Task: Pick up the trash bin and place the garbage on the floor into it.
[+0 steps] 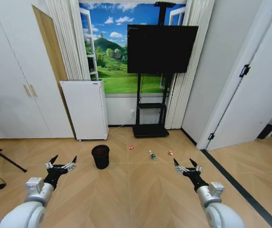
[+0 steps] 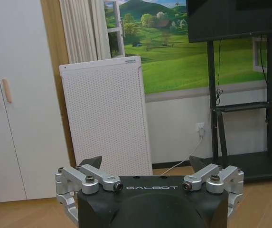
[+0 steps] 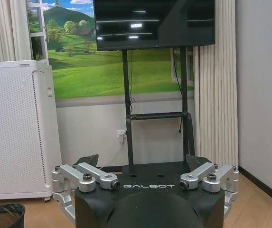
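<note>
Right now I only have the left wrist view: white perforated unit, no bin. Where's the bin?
Observer: In the head view the trash bin stands upright on the floor, ahead and to the right of the left tool, which is open and empty.
Operator: Garbage?
Observer: Three pieces lie on the floor to the right of the bin: a red piece, a bottle and a second red piece.
Operator: Right arm?
Observer: The right tool is open and empty, held low, nearer the robot than the litter.
</note>
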{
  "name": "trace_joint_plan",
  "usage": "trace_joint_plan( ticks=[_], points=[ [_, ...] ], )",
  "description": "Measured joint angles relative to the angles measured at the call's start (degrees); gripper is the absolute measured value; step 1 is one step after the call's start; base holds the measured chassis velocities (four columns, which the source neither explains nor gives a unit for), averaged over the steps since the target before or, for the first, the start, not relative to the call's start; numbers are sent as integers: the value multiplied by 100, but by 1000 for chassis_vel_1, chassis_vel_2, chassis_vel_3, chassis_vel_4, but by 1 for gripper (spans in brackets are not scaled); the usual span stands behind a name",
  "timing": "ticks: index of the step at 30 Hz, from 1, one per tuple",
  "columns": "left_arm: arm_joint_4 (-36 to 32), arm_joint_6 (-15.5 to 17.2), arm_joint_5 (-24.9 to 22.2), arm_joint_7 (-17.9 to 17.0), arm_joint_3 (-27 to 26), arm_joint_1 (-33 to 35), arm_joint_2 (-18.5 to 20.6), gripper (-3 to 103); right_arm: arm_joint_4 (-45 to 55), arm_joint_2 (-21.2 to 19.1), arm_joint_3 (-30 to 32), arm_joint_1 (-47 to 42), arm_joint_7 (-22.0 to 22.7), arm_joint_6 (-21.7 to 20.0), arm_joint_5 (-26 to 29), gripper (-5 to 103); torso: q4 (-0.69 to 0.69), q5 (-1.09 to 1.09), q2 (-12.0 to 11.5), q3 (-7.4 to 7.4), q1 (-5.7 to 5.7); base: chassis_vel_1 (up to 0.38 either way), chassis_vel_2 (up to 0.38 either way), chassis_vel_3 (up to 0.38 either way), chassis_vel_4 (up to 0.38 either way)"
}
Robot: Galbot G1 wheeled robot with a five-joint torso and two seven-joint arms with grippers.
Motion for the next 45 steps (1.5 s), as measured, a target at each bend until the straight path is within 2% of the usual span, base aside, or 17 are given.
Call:
trace_joint_plan(
  ticks=[9, 45],
  points=[
    [118, -12, 27, 36, 16, -55, -9, 100, 43, -12, 54, 8, -5, -103, 100, 100, 0, 0, 0, 0, 0, 0, 0, 0, 0],
    [185, -100, 70, 133, -7, -72, -56, 100, 26, 116, 11, -55, -75, -73, -37, 100, 0, 0, 0, 0, 0, 0, 0, 0, 0]
  ],
)
